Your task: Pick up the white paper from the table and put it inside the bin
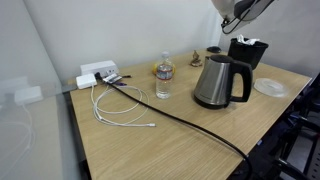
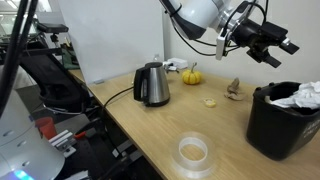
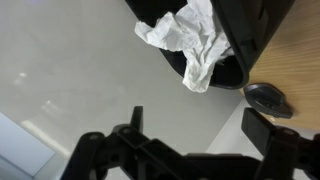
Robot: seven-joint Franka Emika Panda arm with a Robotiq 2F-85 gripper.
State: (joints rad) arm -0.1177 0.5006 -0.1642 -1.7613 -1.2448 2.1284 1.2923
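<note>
No text can be read in any view; the label on the clear plastic water bottle [image 1: 164, 72], upper middle of the frame, is too small to make out.

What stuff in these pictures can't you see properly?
- Bottom of the bin: wrist view, covered by the white paper.
- Lower part of the bin: in an exterior view, behind the kettle.
- Small brown thing on the table: in an exterior view, too small to name.

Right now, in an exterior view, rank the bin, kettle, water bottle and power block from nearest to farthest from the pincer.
From the pincer, nearest first:
1. Bin, just below it, at the near end.
2. Kettle, beside the bin.
3. Water bottle, in the middle.
4. Power block, at the opposite end.
</note>
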